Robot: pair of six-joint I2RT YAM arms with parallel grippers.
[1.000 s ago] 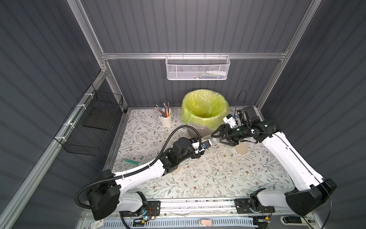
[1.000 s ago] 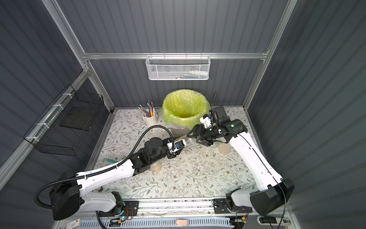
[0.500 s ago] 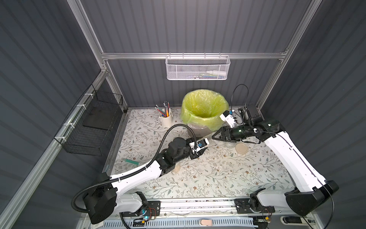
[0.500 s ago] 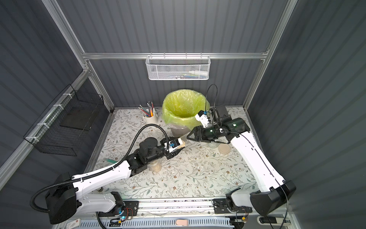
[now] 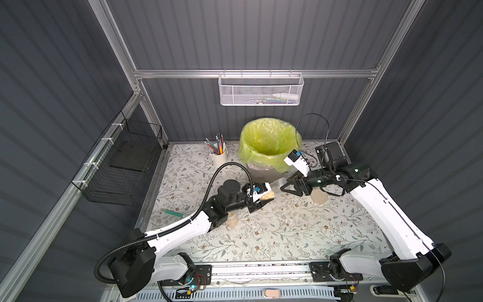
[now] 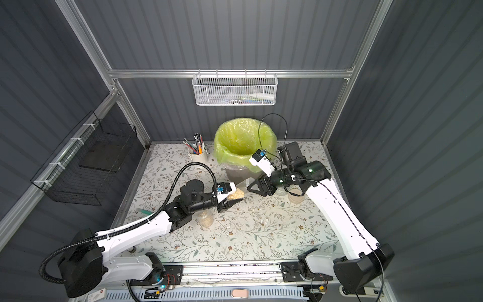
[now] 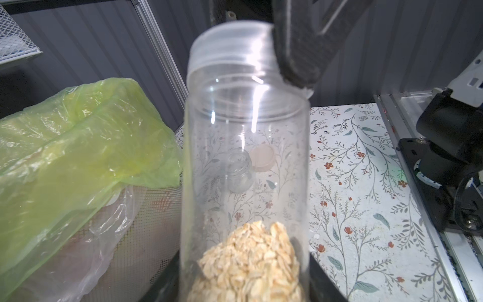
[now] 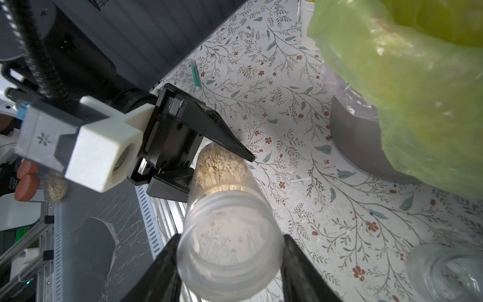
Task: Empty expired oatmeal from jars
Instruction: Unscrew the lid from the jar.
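Observation:
A tall clear jar (image 5: 275, 187) (image 6: 241, 187) lies almost level above the table, held at both ends. My left gripper (image 5: 262, 200) (image 6: 232, 199) (image 7: 244, 285) is shut on its base, where the oatmeal (image 5: 268, 194) (image 7: 248, 261) (image 8: 219, 164) is heaped. At the other end, my right gripper (image 5: 285, 185) (image 6: 251, 186) (image 8: 230, 261) is shut on the translucent cap (image 7: 230, 44), one finger each side. A second jar (image 5: 232, 220) (image 6: 205, 219) holding oatmeal stands under my left arm. A third jar (image 7: 239, 170) (image 8: 444, 269), of empty glass, stands near a loose beige lid (image 5: 318, 196) (image 6: 295, 195).
The grey bin with a yellow-green bag (image 5: 269, 141) (image 6: 244, 138) stands just behind the held jar. A white mug of pencils (image 5: 219, 156) is left of it. A green marker (image 5: 172, 213) lies near the left edge. A black wire basket (image 5: 122, 162) hangs on the left wall.
My right gripper has closed on the jar's cap and its wrist has rolled. The left gripper with the jar has drawn back slightly towards the left.

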